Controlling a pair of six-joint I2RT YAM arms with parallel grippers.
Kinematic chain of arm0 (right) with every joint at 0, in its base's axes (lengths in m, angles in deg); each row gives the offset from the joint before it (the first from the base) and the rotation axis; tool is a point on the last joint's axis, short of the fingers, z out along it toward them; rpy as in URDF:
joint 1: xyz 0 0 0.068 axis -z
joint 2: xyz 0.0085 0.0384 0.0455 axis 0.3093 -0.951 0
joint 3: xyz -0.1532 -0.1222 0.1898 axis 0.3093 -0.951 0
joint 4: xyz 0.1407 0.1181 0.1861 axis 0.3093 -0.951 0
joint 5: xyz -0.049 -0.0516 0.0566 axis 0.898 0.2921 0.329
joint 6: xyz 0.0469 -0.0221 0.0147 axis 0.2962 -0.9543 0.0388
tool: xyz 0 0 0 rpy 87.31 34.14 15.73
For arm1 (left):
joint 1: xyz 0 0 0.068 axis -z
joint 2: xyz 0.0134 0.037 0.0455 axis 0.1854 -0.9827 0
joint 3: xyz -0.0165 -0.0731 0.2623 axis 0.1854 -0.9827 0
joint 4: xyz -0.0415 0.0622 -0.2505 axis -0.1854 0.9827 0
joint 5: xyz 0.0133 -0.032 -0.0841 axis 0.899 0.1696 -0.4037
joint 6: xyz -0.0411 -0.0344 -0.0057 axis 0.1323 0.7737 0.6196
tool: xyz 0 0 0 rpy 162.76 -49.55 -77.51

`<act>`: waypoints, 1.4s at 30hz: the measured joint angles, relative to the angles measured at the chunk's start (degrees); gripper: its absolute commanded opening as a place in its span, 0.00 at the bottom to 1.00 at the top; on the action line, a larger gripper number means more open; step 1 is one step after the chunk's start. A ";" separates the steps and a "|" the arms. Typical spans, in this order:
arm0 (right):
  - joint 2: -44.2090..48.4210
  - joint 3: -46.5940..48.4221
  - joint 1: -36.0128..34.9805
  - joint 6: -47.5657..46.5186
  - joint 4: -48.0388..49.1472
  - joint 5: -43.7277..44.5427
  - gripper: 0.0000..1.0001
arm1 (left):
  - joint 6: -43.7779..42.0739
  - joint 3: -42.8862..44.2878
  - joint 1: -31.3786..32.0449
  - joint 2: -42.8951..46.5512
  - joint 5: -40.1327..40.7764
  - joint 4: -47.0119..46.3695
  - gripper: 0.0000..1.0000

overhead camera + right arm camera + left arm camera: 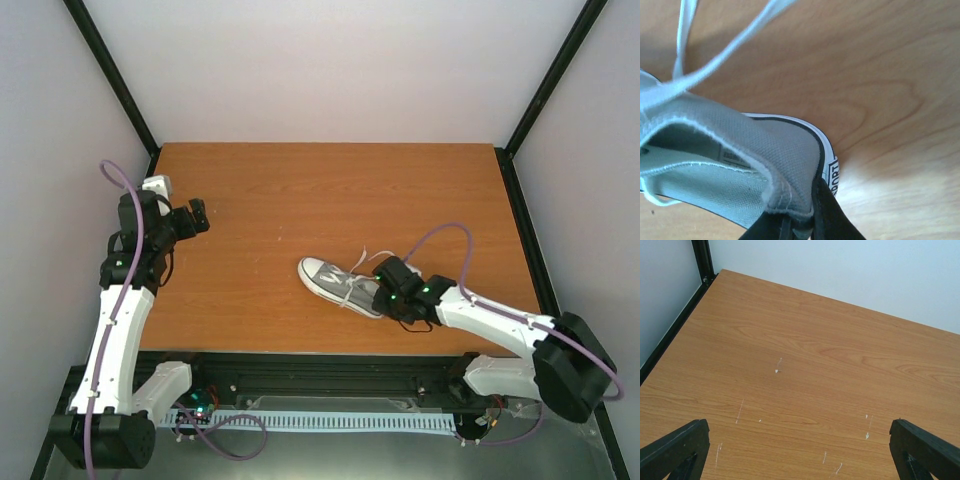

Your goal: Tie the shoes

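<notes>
Your right gripper (799,226) is clamped on the back of the sneaker (740,165). One black finger (827,210) lies outside the heel by the white tab. The other seems to sit inside the collar, so the canvas wall is pinched between them.

I judge the step in hand to be shifting and turning the shoe by its heel to place it. Use that pinch as a handle. Press the sole flat to the table (300,190) and twist gently, because a grip this low on the heel would swing the toe round easily.

The laces (715,70) are untied. Two white strands run off ahead of the right gripper, past the tongue, and lie slack on the wood on its far side. Pick one strand near its free end, where it sits clear of the other.

That right arm reaches low from its base, with the forearm slanting in towards the middle and the wrist close to the tabletop.

Farther off, your left gripper (195,216) hangs over bare wood with its fingertips (680,442) spread wide and nothing between them. Its arm is folded with the elbow high, and the shoe lies well apart from it, away to its right. It will need a long reach across.
</notes>
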 measured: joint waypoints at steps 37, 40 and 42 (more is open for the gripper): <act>-29.03 28.37 8.66 -42.42 12.79 -15.41 1.00 | 40.52 -40.44 22.12 9.09 -34.42 -22.73 0.91; -30.53 28.17 8.66 -43.12 12.22 -18.29 1.00 | 42.64 -42.58 22.25 9.88 -35.89 -23.43 0.83; -30.53 27.30 8.66 -43.12 11.98 -20.02 1.00 | 43.34 -42.91 22.43 9.60 -36.39 -23.47 0.82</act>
